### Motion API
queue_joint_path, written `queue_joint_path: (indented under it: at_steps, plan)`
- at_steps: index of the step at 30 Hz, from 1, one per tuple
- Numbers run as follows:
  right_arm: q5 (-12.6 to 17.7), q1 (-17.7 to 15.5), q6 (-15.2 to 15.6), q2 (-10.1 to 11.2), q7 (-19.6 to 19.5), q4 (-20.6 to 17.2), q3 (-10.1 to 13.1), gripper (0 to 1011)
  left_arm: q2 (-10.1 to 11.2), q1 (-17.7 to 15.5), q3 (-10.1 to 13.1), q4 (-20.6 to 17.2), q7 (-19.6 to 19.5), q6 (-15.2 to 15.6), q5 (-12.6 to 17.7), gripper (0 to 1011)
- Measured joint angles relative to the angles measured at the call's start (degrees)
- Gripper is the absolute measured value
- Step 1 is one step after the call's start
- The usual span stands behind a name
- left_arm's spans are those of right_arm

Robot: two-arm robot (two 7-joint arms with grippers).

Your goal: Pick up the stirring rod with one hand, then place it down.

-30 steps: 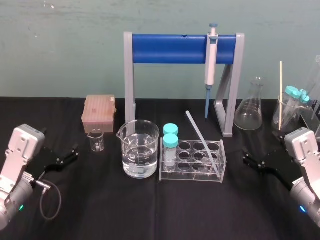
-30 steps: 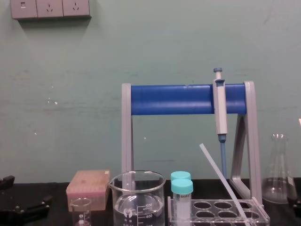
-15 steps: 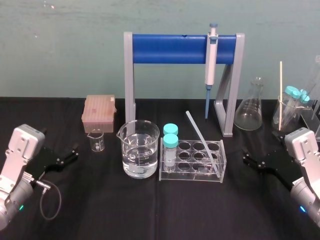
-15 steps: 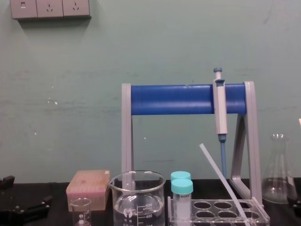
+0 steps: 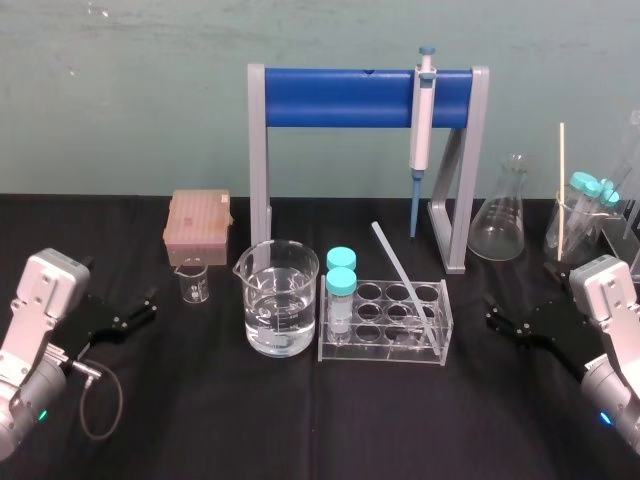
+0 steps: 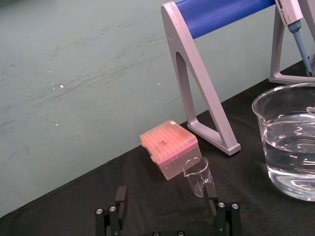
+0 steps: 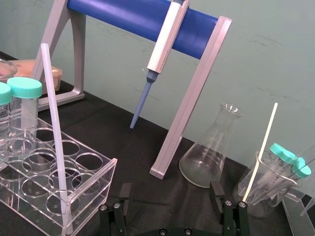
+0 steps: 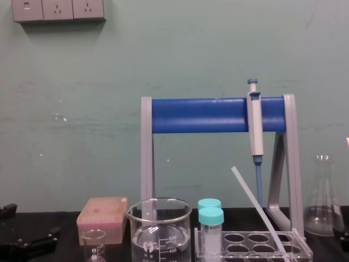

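The stirring rod (image 5: 403, 282) is a thin translucent whitish rod. It leans tilted in the clear tube rack (image 5: 433, 345) at the table's middle, upper end pointing back and left; it also shows in the right wrist view (image 7: 55, 137) and the chest view (image 8: 259, 210). My right gripper (image 5: 493, 318) hovers open to the right of the rack, clear of the rod, with its fingers (image 7: 215, 191) spread and nothing between them. My left gripper (image 5: 143, 308) rests open at the far left, fingers (image 6: 120, 196) apart and holding nothing.
A large beaker of water (image 5: 280, 295) stands left of the rack, with two teal-capped tubes (image 5: 341, 285) in the rack's left end. A small beaker (image 5: 193, 280) and pink tip box (image 5: 198, 225) sit back left. A pipette (image 5: 422, 110) hangs on the blue stand (image 5: 340, 97). A flask (image 5: 500, 215) and jar of tubes (image 5: 575, 225) stand right.
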Motion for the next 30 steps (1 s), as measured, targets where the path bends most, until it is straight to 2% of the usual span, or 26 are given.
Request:
queue_joint_path:
  at_steps: [30]
  plan:
    - [0.00, 0.00, 0.00, 0.00, 0.00, 0.00, 0.00, 1003, 0.00, 0.00, 0.00, 0.00, 0.00, 0.00, 0.00, 1000]
